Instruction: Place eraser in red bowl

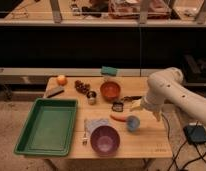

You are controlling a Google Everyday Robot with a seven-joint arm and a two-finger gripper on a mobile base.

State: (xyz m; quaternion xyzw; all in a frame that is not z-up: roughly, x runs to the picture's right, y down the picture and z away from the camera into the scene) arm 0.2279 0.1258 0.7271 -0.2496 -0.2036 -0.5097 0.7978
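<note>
Grey oblong eraser [54,91] is lying flat near the wooden surface's [151,140] far-left corner, by a round orange fruit [61,79]. Round orange-red bowl [110,90] is sitting mid-surface. Gripper [136,104] is hovering right of it, fingers apart, holding nothing.

Dim, warm overhead lighting; light wooden table [155,144] brightest, background dark; gripper [136,104], well above the table's right half, palely lit.

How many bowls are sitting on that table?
2. The red bowl sits mid-back on the table; the purple bowl is near its front edge. The gripper hovers right of the red bowl; the arm may hide small things.
</note>
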